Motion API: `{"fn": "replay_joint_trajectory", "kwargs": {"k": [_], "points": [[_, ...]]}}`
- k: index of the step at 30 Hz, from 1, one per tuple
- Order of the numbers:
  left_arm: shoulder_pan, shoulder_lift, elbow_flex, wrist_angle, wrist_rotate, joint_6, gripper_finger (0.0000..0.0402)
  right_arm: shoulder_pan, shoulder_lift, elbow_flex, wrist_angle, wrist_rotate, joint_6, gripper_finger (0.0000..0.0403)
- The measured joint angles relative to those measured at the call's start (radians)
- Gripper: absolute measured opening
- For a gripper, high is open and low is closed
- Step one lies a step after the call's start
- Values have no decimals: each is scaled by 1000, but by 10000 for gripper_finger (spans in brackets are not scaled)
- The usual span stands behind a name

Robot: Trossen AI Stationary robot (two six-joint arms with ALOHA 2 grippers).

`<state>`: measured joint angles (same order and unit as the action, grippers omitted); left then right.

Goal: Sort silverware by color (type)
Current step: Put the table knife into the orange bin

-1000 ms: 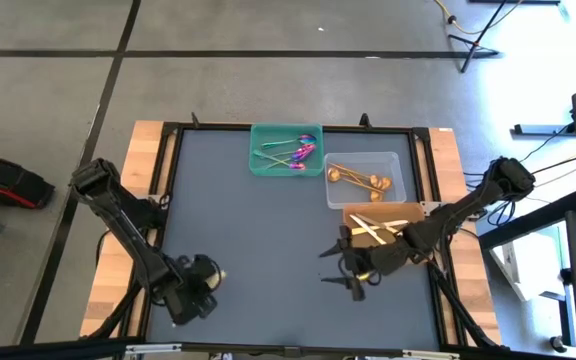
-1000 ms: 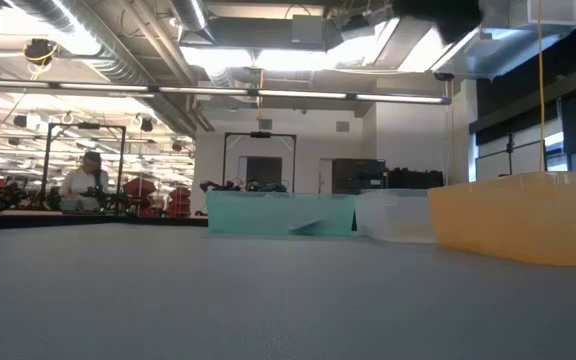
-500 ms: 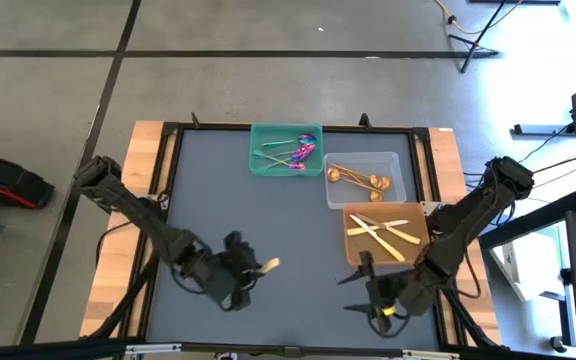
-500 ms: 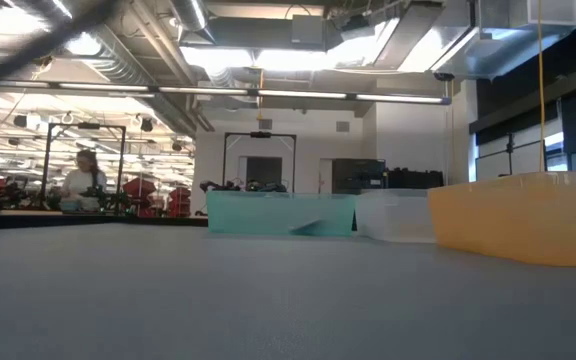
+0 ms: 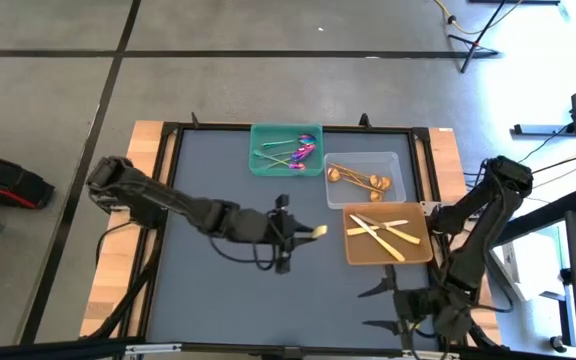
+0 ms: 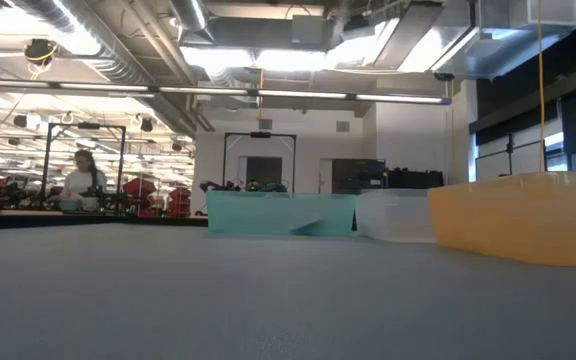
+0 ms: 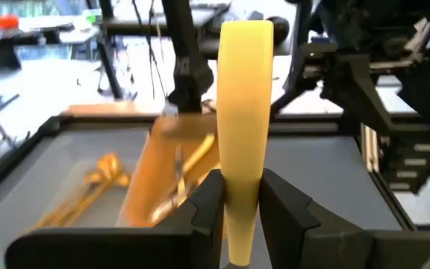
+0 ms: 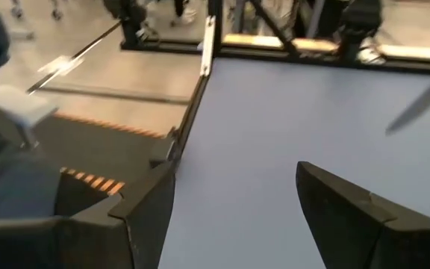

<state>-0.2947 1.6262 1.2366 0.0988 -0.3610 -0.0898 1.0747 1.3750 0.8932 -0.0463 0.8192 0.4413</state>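
Note:
My left gripper (image 5: 290, 236) is over the middle of the table, left of the orange tray (image 5: 356, 252), and is shut on a pale yellow knife (image 5: 315, 231). The orange tray holds other pale yellow knives (image 5: 380, 232). The green tray (image 5: 258, 160) holds purple-headed spoons (image 5: 301, 150). The clear tray (image 5: 393, 160) holds gold spoons (image 5: 358, 178). My right gripper (image 5: 380, 308) is open and empty at the table's near right corner. Its spread fingers show in the right wrist view (image 8: 234, 217). My left gripper pinches the knife near its middle between its two fingers (image 7: 204, 205). The fingers lie about level and point toward the table's right. The knife stands crosswise to them, with its handle rising up from the fingertips. It is clear of the table.
The three trays stand in the far right part of the table. The dark table top (image 5: 228, 200) has a raised black frame (image 5: 168, 180) around it. In the low view a person (image 6: 80, 180) sits far off in the room behind the table.
My left gripper has carried the knife from the near left corner toward the table's right and far side, up to the orange tray. My right gripper has drawn back from beside the orange tray toward the near right corner.

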Motion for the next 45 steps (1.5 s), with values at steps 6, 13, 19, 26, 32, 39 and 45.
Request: {"fn": "replay_joint_trajectory", "kwargs": {"k": [6, 13, 19, 26, 32, 39, 45], "points": [[98, 138, 59, 131, 136, 52, 61, 28, 11, 0, 2, 75, 95, 264], [170, 357, 301, 130, 232, 146, 61, 32, 48, -1, 8, 87, 136, 264], [219, 508, 465, 135, 280, 172, 61, 32, 48, -1, 68, 46, 119, 264], [262, 650, 553, 284, 393, 173, 61, 32, 48, -1, 76, 41, 73, 264], [303, 720, 560, 314, 399, 115, 66, 31, 48, -1, 75, 42, 69, 264], [307, 720, 562, 315, 389, 66, 93, 30, 48, -1, 70, 88, 50, 264], [308, 720, 562, 310, 382, 66, 135, 22, 48, -1, 67, 87, 50, 264]]}}
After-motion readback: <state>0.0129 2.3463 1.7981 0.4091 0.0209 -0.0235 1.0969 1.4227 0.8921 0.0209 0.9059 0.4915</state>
